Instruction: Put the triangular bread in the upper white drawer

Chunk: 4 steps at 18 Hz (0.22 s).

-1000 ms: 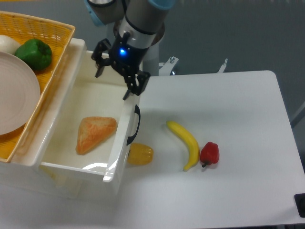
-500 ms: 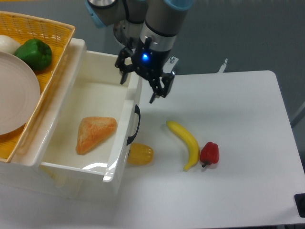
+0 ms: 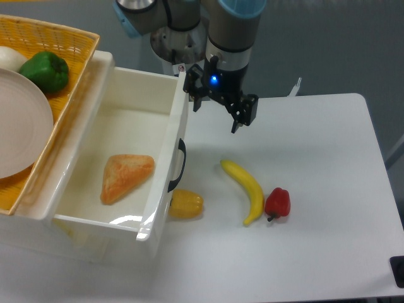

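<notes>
Triangular bread (image 3: 127, 177): flat on floor of upper white drawer (image 3: 76, 183), apart from walls.
Gripper (image 3: 219, 108): jaws spread, empty, above table (image 3: 303, 208) just right of drawer's front panel.
Banana (image 3: 245, 189): well apart.

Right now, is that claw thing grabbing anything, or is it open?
Gripper: open and empty, above the table beside the drawer. The triangular bread lies inside the drawer.

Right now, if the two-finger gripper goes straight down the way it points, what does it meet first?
Probably the bare white table. The black two-finger gripper hangs open and empty, to the right of the white plastic drawer's front panel and above the yellow banana in the picture. Depth is unclear from one view.
</notes>
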{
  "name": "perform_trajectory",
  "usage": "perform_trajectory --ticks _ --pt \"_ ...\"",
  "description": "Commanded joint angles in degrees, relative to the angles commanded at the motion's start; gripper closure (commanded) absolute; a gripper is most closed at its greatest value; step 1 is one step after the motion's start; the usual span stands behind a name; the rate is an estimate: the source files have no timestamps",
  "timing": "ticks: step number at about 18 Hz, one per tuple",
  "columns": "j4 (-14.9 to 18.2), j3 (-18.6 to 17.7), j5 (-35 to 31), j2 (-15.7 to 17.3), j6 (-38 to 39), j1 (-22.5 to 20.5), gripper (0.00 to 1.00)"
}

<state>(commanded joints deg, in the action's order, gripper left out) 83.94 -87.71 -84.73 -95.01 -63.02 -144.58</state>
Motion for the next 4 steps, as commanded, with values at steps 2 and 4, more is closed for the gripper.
perform_trajectory --ticks 2,4 --pt "-0.2 0.0 0.1 -0.4 0.0 -0.7 0.0" --pt "-0.7 0.0 0.1 -1.6 0.0 -0.9 0.0"
